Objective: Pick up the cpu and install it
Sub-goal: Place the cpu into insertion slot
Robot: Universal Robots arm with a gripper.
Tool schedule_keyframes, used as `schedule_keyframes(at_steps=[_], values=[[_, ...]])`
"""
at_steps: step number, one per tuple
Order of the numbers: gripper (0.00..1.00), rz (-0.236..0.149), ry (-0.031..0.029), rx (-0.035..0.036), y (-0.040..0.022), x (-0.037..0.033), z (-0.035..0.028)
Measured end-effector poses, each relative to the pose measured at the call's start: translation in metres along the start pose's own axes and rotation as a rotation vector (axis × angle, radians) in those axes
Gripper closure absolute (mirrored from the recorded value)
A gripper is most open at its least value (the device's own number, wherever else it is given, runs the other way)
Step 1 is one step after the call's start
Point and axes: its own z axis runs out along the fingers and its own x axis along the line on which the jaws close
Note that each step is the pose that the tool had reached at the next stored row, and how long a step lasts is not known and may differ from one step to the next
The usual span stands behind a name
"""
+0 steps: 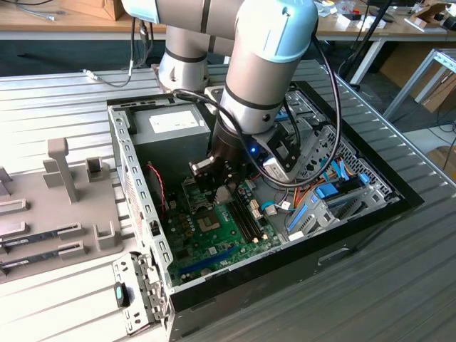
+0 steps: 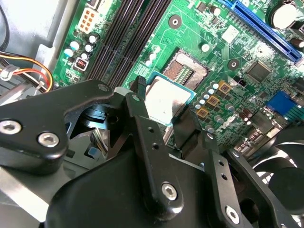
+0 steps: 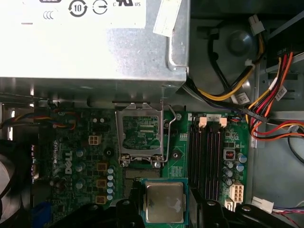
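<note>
Inside the open computer case [image 1: 132, 178] on the ribbed worktop [image 1: 399, 285], the robot arm [image 1: 263, 64] is reaching steeply down over the green motherboard [image 1: 214, 246]. Its jaws are clamping the cpu [image 2: 166, 102] by opposite edges, holding it level just beside the uncovered processor socket [image 2: 187, 71], near the power supply [image 1: 174, 128].

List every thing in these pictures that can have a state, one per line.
cpu: gripped by its edges, not seated.
gripper: shut on the cpu.
cpu socket: uncovered, empty.
computer case: lying flat, side open.
</note>
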Motion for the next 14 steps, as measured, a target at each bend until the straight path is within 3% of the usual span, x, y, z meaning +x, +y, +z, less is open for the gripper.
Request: schedule_keyframes(at_steps=[3,7,14], values=[[0.53,0.0,0.0,0.0004,0.0003,0.0061,0.0017],[0.53,0.001,0.0004,0.0077,0.0005,0.0131,0.0055],[0.53,0.006,0.0002,0.0076,-0.0007,0.0188,0.0168]])
